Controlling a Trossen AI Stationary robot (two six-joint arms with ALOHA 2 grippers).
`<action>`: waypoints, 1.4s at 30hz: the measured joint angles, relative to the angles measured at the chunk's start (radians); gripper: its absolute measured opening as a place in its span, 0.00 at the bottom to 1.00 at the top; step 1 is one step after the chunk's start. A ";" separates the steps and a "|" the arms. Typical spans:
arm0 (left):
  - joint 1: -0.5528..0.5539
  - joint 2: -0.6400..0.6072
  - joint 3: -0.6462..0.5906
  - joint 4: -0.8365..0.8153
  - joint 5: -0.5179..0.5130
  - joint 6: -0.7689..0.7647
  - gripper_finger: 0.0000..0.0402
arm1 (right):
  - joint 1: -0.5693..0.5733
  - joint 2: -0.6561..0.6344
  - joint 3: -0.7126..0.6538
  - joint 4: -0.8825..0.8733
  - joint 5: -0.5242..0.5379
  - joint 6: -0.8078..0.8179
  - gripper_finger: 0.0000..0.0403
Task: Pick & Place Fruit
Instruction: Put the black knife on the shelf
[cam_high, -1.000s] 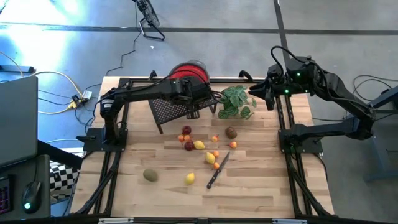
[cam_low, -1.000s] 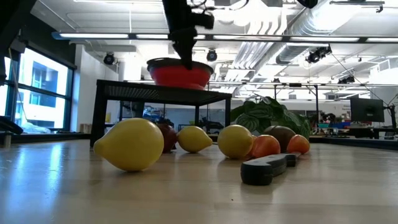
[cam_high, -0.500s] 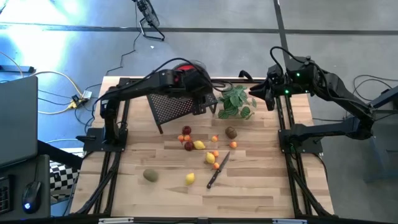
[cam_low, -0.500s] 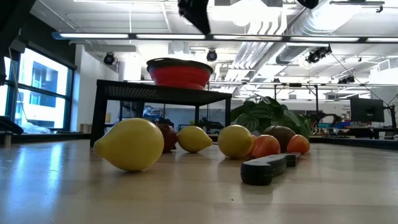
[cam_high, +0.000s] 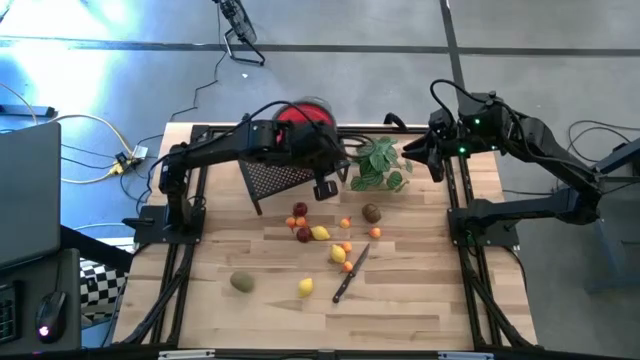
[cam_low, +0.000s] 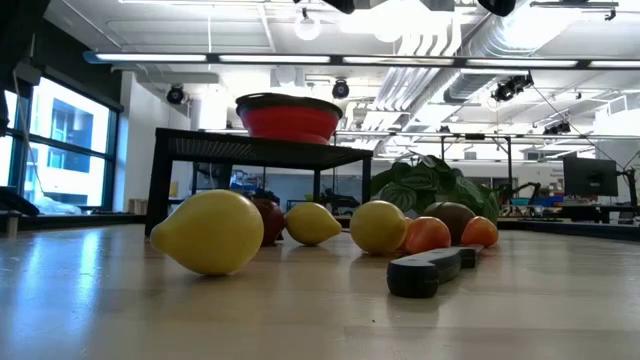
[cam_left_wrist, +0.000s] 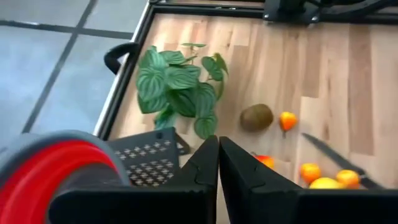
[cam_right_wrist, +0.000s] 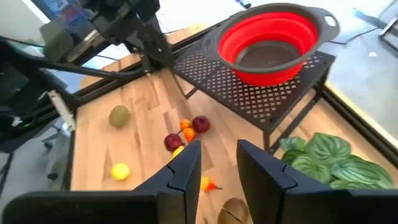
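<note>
Several toy fruits lie on the wooden table: lemons (cam_high: 320, 233) (cam_high: 305, 286), dark red ones (cam_high: 300, 209), small orange balls (cam_high: 346, 222) and two kiwi-like ovals (cam_high: 371, 212) (cam_high: 241, 282). None of them is touched. My left gripper (cam_high: 325, 187) (cam_left_wrist: 218, 155) is shut and empty. It hangs in the air over the near edge of the black mesh stand (cam_high: 278, 176), above the fruit. A red bowl (cam_high: 305, 110) (cam_low: 288, 115) stands on that stand. My right gripper (cam_right_wrist: 217, 163) is open and waits high at the table's far right (cam_high: 432, 152).
A green leafy plant (cam_high: 380, 165) lies right of the stand, near the far edge. A black-handled knife (cam_high: 350, 272) (cam_low: 430, 270) lies among the nearer fruit. Black frame rails run along the table's left and right sides. Bare wood shows toward the near edge.
My left gripper has risen from just over the red bowl, out of the top of the low view. It has also drifted toward the table's near edge, to above the stand's near side. The fruit on the table has kept still.
</note>
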 joint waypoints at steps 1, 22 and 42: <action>-0.007 0.000 0.000 0.000 0.000 -0.017 0.03 | 0.001 0.000 0.000 -0.004 -0.008 0.000 0.24; -0.157 0.000 -0.001 0.096 -0.006 -0.276 0.04 | 0.132 0.040 0.000 -0.093 -0.014 -0.011 0.24; -0.267 -0.070 -0.001 -0.127 -0.070 -0.311 0.00 | 0.166 0.098 0.000 -0.102 -0.013 0.028 0.24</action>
